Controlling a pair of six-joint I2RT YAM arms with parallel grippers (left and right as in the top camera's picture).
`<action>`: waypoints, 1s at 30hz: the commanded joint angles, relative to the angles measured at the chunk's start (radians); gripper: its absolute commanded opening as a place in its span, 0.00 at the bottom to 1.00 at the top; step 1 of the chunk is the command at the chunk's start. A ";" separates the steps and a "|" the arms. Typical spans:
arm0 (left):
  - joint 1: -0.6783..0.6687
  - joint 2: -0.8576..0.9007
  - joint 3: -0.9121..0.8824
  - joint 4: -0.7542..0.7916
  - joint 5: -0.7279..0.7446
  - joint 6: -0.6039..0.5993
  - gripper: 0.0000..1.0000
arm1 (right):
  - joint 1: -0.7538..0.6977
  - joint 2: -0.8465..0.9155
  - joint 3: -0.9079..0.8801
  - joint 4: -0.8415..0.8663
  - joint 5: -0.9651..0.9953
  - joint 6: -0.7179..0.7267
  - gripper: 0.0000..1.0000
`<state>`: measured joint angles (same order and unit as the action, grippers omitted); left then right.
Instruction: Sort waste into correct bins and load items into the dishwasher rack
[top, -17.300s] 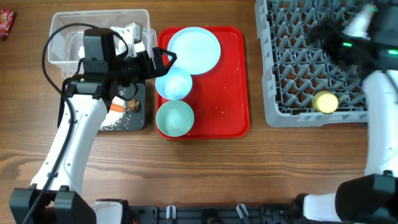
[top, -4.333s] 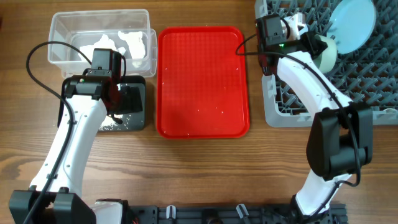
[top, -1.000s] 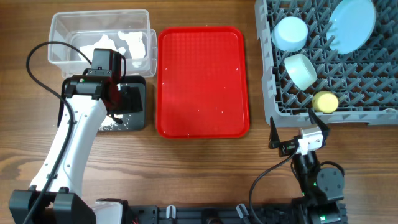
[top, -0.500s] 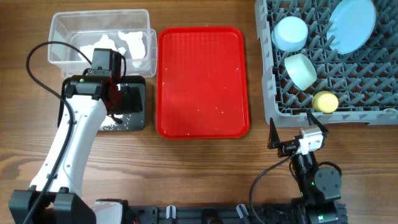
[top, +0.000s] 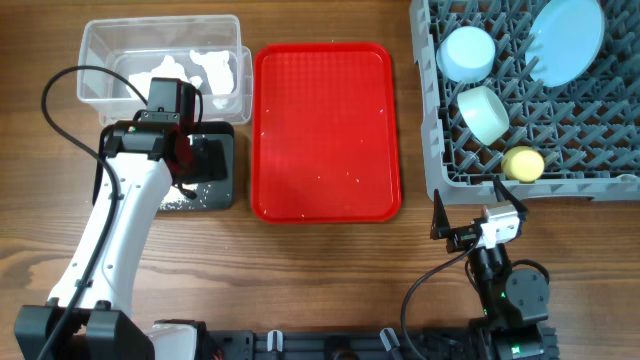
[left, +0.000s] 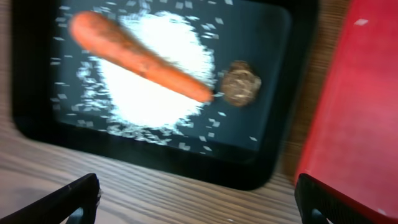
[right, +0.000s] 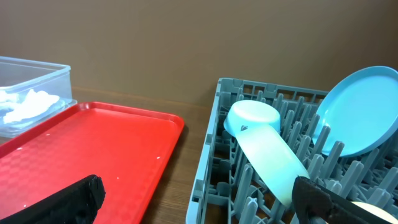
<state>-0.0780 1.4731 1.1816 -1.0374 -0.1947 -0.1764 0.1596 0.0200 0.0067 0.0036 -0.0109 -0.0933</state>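
As nothing has moved since a moment ago, left claw (left: 198, 202) and right claw (right: 196, 190) gape released; orange carrot (left: 138, 57) lies across white rice (left: 146, 99) in the black tray (left: 273, 43).

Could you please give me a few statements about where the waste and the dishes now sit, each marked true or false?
1. The carrot lies on the rice in the black tray. True.
2. A bowl sits on the red tray. False: the red tray carries only a few white specks.
3. The light-blue plate stands in the grey rack. True.
4. The napkins lie in the black tray. False: the napkins are in the clear tub.
5. The right claw grips the yellow cup. False: the right claw is open and empty; the yellow cup sits in the rack.
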 joint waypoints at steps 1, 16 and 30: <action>0.004 -0.013 0.010 0.000 -0.097 0.013 1.00 | -0.008 -0.015 -0.001 0.002 -0.011 0.017 1.00; 0.037 -0.488 -0.549 1.038 0.232 0.013 1.00 | -0.008 -0.015 -0.001 0.002 -0.011 0.017 1.00; 0.094 -1.154 -1.117 1.201 0.224 0.013 1.00 | -0.008 -0.015 -0.001 0.002 -0.011 0.017 0.99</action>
<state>0.0082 0.4107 0.1101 0.1680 0.0250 -0.1692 0.1600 0.0143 0.0067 0.0013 -0.0109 -0.0902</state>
